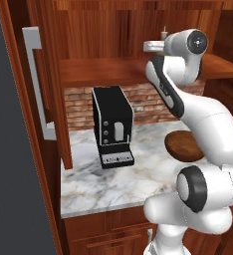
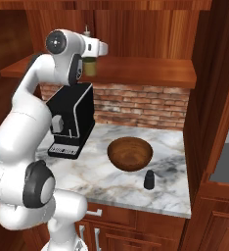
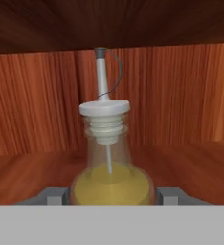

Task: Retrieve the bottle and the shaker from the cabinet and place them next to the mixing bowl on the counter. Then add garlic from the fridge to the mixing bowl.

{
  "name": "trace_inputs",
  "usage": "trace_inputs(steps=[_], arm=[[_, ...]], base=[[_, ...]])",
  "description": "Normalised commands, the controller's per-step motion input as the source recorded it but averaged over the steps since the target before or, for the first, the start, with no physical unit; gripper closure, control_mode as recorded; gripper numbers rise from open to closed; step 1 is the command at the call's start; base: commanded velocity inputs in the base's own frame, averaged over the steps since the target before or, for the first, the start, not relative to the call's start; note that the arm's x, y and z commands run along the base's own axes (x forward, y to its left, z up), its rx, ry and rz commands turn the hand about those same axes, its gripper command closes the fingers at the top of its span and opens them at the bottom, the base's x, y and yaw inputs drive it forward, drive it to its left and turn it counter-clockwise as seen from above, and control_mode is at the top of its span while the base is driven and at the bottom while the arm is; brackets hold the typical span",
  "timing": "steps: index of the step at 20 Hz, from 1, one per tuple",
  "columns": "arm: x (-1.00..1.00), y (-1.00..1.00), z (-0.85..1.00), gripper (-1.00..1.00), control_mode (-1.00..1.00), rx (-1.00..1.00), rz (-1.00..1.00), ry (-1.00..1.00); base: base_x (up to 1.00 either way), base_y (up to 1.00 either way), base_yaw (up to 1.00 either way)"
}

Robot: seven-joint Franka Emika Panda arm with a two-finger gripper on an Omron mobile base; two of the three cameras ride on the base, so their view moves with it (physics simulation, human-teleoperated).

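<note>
A glass bottle [image 3: 111, 182] of yellow oil with a white pourer stands on the wooden cabinet shelf [image 2: 146, 72]. My gripper [image 3: 111, 195] is shut on the bottle's round body, one finger against each side. From the right base view, the bottle [image 2: 90, 67] sits partly hidden behind my hand [image 2: 94, 49]. The brown mixing bowl [image 2: 130, 153] rests on the marble counter. A small dark shaker [image 2: 149, 180] stands on the counter just in front of the bowl, to its right. In the left base view my arm partly covers the bowl [image 1: 180, 144].
A black coffee machine [image 2: 71, 120] stands on the counter [image 1: 98, 187] left of the bowl, below the shelf. A tall wooden door with a grey handle [image 1: 39, 82] is at the left. A brick wall backs the counter.
</note>
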Motion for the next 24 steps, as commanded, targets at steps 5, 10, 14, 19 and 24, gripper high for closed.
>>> trace_inputs(steps=[5,10,14,19,24], arm=[[-0.79,0.0,0.23,1.0,-1.0,0.0,-0.03,0.0],[-1.0,-0.01,0.28,1.0,-1.0,0.0,-0.09,0.01],[-1.0,0.0,0.06,1.0,-1.0,0.0,-0.11,0.03],[-1.0,0.0,-0.01,1.0,-1.0,0.0,-0.16,0.08],[-1.0,0.0,-0.1,1.0,-1.0,0.0,-0.22,0.05]], base=[[0.0,0.0,0.0],[0.0,0.0,0.0],[0.0,0.0,0.0],[0.0,0.0,0.0],[0.0,0.0,0.0]])
